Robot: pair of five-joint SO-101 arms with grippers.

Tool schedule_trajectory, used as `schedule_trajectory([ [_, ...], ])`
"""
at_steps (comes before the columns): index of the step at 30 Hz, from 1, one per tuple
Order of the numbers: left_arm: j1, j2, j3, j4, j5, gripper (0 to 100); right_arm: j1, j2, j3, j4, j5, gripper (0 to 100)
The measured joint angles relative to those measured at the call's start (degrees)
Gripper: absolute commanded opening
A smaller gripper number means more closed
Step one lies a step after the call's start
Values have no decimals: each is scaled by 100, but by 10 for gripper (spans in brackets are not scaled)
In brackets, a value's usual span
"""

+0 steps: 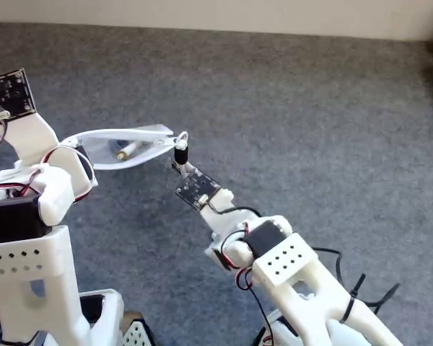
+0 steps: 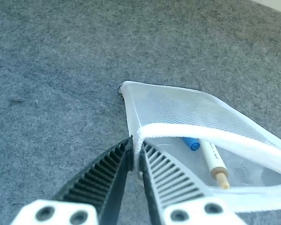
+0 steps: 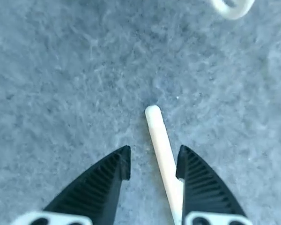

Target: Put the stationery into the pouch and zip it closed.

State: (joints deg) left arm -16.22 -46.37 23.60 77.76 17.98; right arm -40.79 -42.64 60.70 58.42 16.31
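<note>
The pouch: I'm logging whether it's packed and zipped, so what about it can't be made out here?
- High view: the pouch is too small to count its contents; the left arm covers one end.
- Left wrist view: the picture edge cuts off the pouch's far end, but the zip is plainly open.
- Right wrist view: a white strip between the fingers of the right gripper runs off the edge; what it joins is unclear.
</note>
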Motion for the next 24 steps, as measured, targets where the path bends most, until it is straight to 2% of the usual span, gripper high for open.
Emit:
schedule_trajectory([
  [11,0,0,0,0,0,7,62,2031,44,-1099,44,143],
  [17,0,0,0,0,0,7,185,2409,0,-1424,44,1],
  [24,0,0,0,0,0,7,193,2365,26,-1521,44,8],
])
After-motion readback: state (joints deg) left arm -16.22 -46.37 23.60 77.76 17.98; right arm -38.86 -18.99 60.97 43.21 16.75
